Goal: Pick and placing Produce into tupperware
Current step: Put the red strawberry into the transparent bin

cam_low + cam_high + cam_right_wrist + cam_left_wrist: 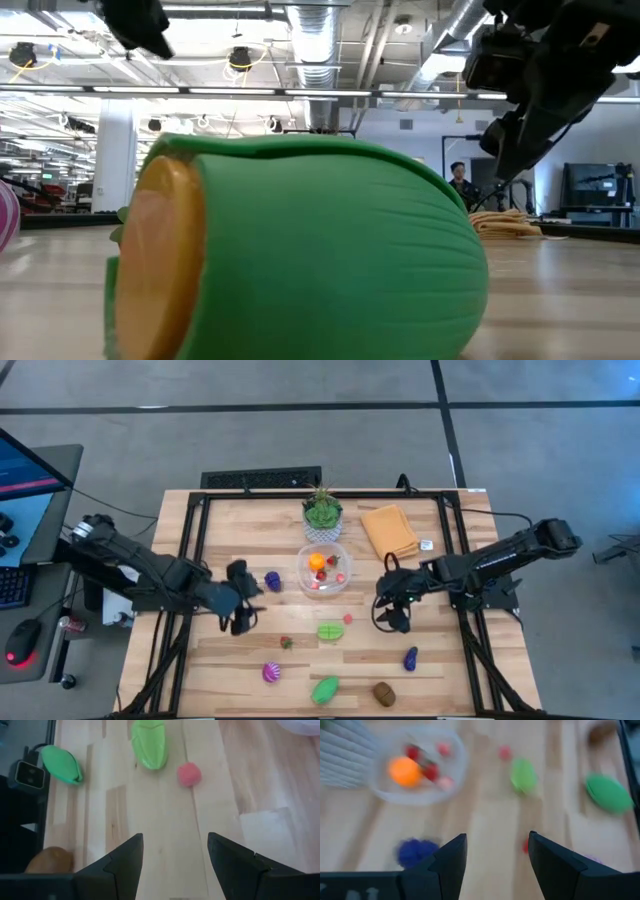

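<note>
Filling the low view, closest to the lens, is the big green toy vegetable (300, 250) with its orange cut face; from above it lies at the counter's (230, 660) front edge. Working left to right: my left hand (240, 608) hovers over bare wood left of centre, fingers parted with nothing between them, so released. Just beyond it sits a purple piece (273, 581), and nearer the front a small red piece (286, 642) and a pink-and-purple piece (270, 673). At centre stands the tupperware (323, 569), already holding an orange piece (317, 561) and a few red and pink bits. Front of it lie a ribbed green piece (330, 630) and a pink ball (348, 618). My right hand (393, 616) hangs right of these, fingers likewise apart and empty; a dark purple piece (410, 658) and a brown one (384, 693) lie nearer the front edge. Judgement: between picks, several pieces still out. Next move, as I read it: lower one hand over a piece, the pink-and-purple one for the left or the pink ball for the right, centre it between the fingers, then close and carry to the container.
</note>
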Tool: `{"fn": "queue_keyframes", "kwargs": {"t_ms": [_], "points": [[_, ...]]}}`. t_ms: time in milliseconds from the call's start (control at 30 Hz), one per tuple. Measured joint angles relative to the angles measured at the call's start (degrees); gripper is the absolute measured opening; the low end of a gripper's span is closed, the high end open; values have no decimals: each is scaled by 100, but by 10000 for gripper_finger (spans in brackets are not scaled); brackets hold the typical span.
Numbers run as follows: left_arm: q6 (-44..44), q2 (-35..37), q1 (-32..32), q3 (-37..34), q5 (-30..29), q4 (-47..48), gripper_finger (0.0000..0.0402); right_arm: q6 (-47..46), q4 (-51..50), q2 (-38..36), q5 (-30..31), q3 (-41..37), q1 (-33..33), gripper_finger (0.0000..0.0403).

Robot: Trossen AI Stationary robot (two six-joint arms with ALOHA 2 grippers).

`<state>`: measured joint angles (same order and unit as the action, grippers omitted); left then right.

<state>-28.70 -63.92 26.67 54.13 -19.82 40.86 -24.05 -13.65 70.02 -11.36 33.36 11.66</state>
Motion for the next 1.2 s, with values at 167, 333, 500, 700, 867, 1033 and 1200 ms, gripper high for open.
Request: {"fn": "queue_keyframes", "kwargs": {"t_ms": [167, 333, 500, 700, 867, 1033, 1200], "points": [[497, -689, 185, 0, 663, -112, 199, -4, -36, 2, 114, 0, -16, 245], [1204, -1480, 154, 0, 1310, -526, 199, -3, -54, 2, 109, 0, -131, 245], [1737, -2186, 130, 0, 1910, -1073, 199, -41, -89, 2, 98, 0, -162, 245], [1864, -2699, 115, 0, 2081, -1535, 199, -115, -136, 2, 62, 0, -138, 245], [1873, -2813, 20, -2, 1757, -1657, 199, -151, -162, 2, 24, 0, -17, 245], [2111, -2811, -157, -2, 1592, -1784, 199, -153, -245, 2, 22, 0, 108, 245], [2456, -2808, -254, 0, 1635, -1830, 199, -193, -272, 2, 23, 0, 187, 245]]}}
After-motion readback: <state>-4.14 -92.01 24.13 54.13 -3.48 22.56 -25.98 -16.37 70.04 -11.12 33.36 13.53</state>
